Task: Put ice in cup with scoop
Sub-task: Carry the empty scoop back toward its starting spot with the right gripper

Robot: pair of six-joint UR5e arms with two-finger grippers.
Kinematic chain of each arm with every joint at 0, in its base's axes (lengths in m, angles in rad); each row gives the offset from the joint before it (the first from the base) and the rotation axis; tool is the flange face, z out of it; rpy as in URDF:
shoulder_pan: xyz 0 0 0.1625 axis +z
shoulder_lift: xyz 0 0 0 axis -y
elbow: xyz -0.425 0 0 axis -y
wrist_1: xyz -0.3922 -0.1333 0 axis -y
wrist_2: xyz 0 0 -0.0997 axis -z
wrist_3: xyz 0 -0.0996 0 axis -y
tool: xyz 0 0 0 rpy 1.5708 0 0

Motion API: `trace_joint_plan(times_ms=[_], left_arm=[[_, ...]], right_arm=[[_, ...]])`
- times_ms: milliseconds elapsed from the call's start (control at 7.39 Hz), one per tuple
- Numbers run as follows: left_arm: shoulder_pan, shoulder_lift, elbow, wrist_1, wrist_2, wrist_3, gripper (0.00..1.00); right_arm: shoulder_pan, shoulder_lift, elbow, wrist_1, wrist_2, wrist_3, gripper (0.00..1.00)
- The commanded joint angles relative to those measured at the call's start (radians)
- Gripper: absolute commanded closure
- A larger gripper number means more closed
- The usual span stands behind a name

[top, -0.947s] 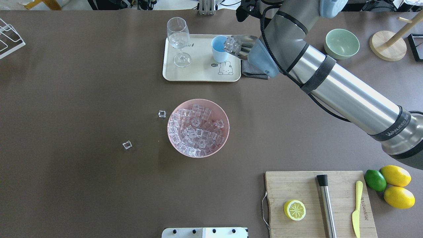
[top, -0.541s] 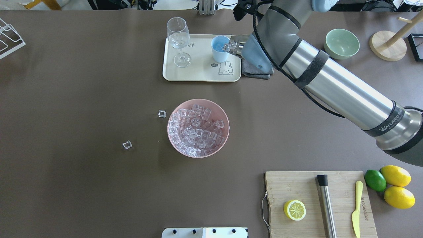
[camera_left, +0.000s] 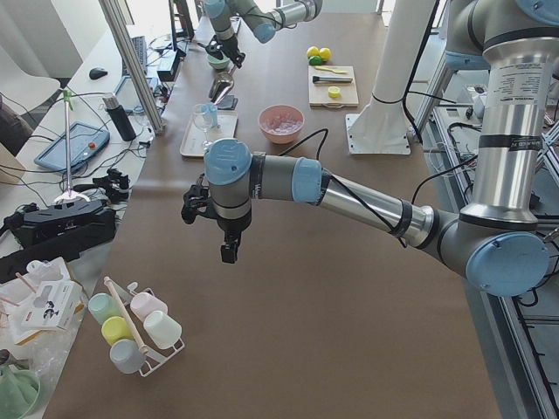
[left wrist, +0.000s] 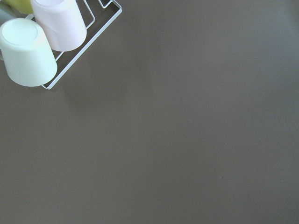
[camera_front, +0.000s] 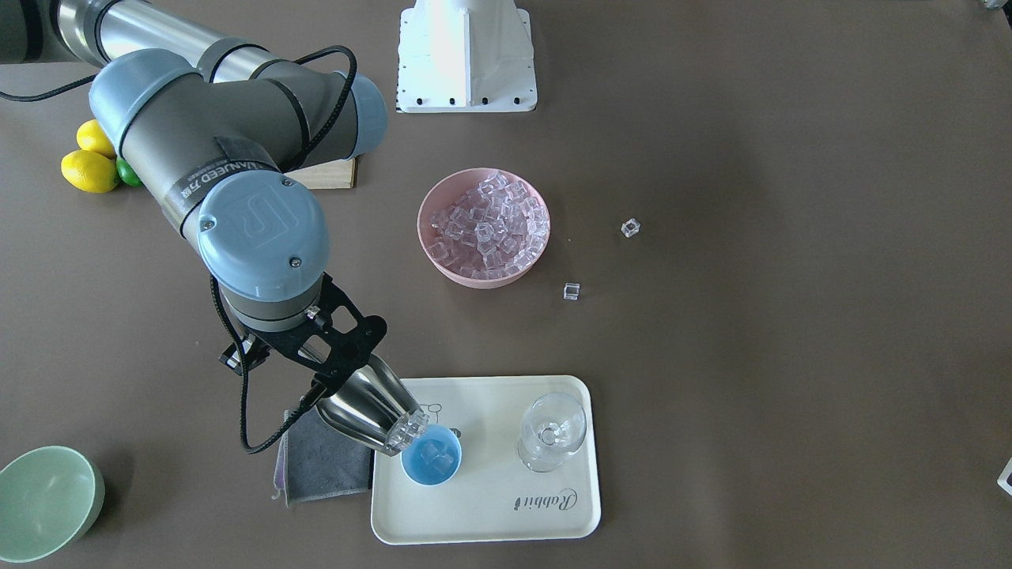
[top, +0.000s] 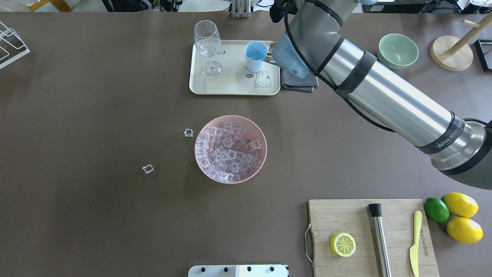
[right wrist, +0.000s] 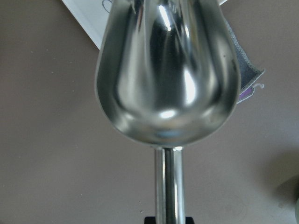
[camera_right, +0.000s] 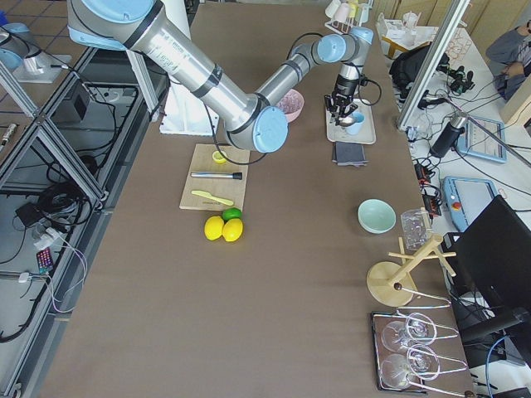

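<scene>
Ice (camera_front: 433,453) lies in the blue cup (camera_front: 419,472), a few clear cubes on its bottom, in the lower middle of the front-facing view. The cup stands on the left part of the cream tray (camera_front: 490,518). A stemmed glass (camera_front: 552,431) stands on the same tray to the right, apart from the cup.

The steel scoop (camera_front: 364,407) hangs over the tray's upper left corner. It is tilted down toward the lower right, its open mouth is just at the cup's rim, and some cubes sit in the mouth. The right gripper (camera_front: 324,367) is up and left of the scoop, and its jaws pinch the bar handle. In the right wrist view the handle runs straight down from the trough to the bottom edge. The cup is therefore beyond the scoop's far end, not between the jaws.

A grey cloth (camera_front: 324,466) lies on the table (camera_front: 791,316) beside the tray, partly under the scoop. The pink bowl (camera_front: 482,278), full of cubes, stands in the upper middle, well apart from the cup. Two single cubes (camera_front: 630,227) lie to the right of it.

The left gripper (camera_left: 229,249) hangs above bare table in the left side view; I cannot tell if its jaws are spread or pressed together.
</scene>
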Motion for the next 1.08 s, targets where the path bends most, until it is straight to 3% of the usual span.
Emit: trace_joint_plan(times_ms=[0, 135, 271, 406, 676, 947], left_arm=[[0.024, -0.021, 0.026, 0.008, 0.002, 0.001, 0.0], [0.023, -0.014, 0.027, 0.008, 0.005, 0.001, 0.0], [0.015, -0.009, 0.041, 0.009, 0.04, -0.001, 0.0], [0.016, -0.012, 0.076, 0.009, 0.127, -0.001, 0.0], [0.013, -0.012, 0.18, 0.006, 0.133, 0.002, 0.0], [0.019, -0.015, 0.176, 0.005, 0.128, 0.002, 0.01]], right_arm=[[0.0, 0.028, -0.021, -0.027, -0.013, -0.011, 1.0], [0.002, 0.019, -0.003, -0.029, -0.012, -0.018, 1.0], [0.032, -0.054, 0.112, -0.045, 0.011, -0.005, 1.0], [0.09, -0.161, 0.239, -0.056, 0.072, 0.035, 1.0], [0.138, -0.433, 0.539, -0.029, 0.116, 0.328, 1.0], [0.208, -0.719, 0.661, 0.127, 0.223, 0.603, 1.0]])
